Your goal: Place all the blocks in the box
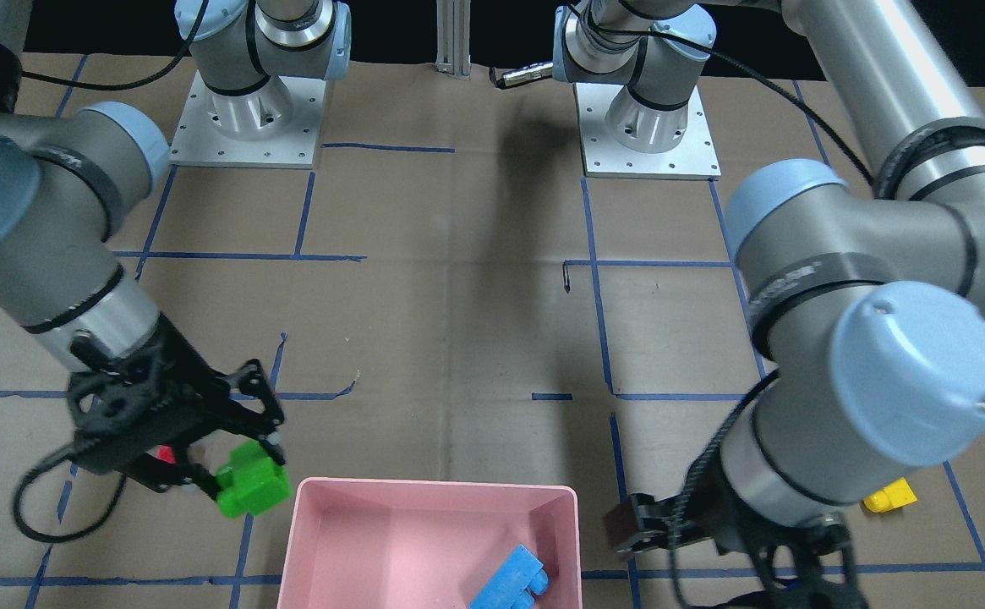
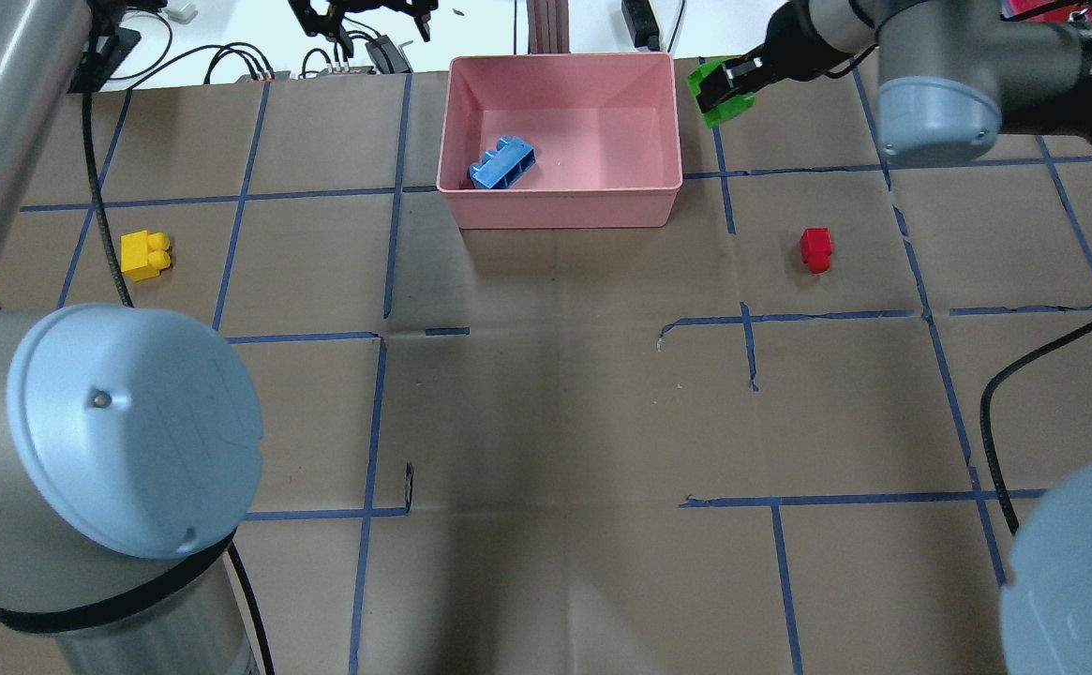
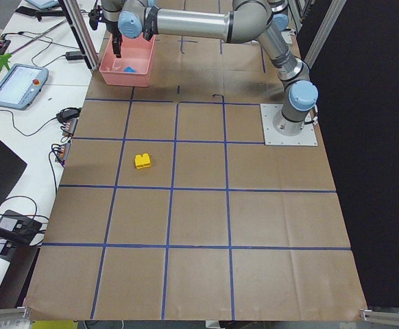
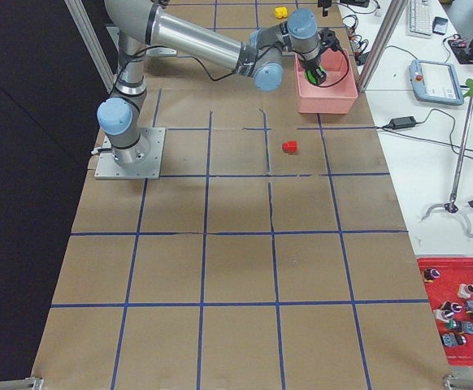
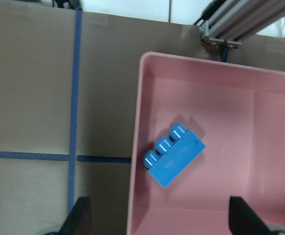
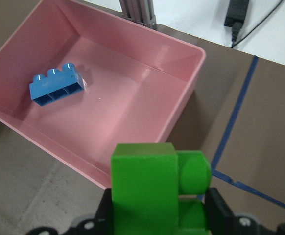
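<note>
- Table [image 2: 555, 422] is covered in brown cardboard with a grid of blue tape lines. Each arm is bolted to a metal base plate [image 1: 247, 118] across the table from the pink box [image 2: 564, 211].
- The box sits at the table edge far from the robot. An aluminium frame post [image 2: 546, 28] stands right behind it.
- Past the box is a white bench [image 4: 431, 122] with loose cables and a teach pendant [image 3: 18, 86]. The robot's side of the room is dark.
- Further down that bench, well away from the box, there's a red bin [image 4: 456, 313] of small parts.
- Writing: there's lettering on an arm joint band, but it's too blurry to read.
- Light blue three-stud brick [image 2: 503, 162] lies inside the box, by its left wall.
- Right gripper [image 6: 159, 215] is pinching the green brick [image 6: 147, 181] just outside the box's right wall.
- Left gripper [image 5: 160, 218] has its fingers spread wide with nothing between them, hanging over the box's left wall.
- Yellow brick [image 2: 144, 255] is on the table well to the left of the box.
- Red brick [image 2: 815, 249] is to the box's right, a bit nearer the robot.
</note>
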`<state>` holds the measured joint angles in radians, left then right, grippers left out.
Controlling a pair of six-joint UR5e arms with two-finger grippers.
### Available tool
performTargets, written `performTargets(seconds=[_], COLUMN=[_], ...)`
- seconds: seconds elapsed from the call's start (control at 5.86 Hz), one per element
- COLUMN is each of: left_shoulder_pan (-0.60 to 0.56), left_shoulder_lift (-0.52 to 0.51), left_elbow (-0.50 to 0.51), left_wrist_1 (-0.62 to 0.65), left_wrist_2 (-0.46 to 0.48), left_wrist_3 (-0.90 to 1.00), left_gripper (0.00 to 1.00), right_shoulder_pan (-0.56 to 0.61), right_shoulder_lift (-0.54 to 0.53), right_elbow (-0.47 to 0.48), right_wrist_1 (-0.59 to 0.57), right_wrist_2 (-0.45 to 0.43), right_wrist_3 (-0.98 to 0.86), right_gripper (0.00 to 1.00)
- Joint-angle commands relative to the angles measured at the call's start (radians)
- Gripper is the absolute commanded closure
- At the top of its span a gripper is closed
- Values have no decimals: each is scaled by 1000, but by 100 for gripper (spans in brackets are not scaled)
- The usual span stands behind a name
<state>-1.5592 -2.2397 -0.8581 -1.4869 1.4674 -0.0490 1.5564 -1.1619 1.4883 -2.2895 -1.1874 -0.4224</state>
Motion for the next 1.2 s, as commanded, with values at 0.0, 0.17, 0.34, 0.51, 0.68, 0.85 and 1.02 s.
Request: performTargets(seconds=[0.0,0.17,0.34,0.51,0.68,0.85,1.02], left_shoulder_pan=[176,283,336,375,416,454,464], left_shoulder_lift=[73,74,57,51,17,-47,-81], left_elbow=[-109,-146,-154,-157,-157,-156,-157], left_wrist_1=[-23,-15,-13,-12,-9,13,45], left_wrist_2=[87,94,94,100,114,113,114], left_wrist_3=[182,193,210,266,280,306,307], left_gripper=[1,1,1,1,1,1,1], right_shoulder_pan=[134,155,174,174,174,165,95], right_shoulder_lift=[217,273,277,280,278,265,243], right_elbow=[-241,-313,-318,-315,-318,-304,-301], right_wrist_1=[-5,-5,-11,-18,-18,-5,27], right_wrist_2=[-4,-8,11,2,-1,-9,-67], right_wrist_3=[63,69,65,56,54,57,57], right_gripper=[94,86,16,0,0,0,0])
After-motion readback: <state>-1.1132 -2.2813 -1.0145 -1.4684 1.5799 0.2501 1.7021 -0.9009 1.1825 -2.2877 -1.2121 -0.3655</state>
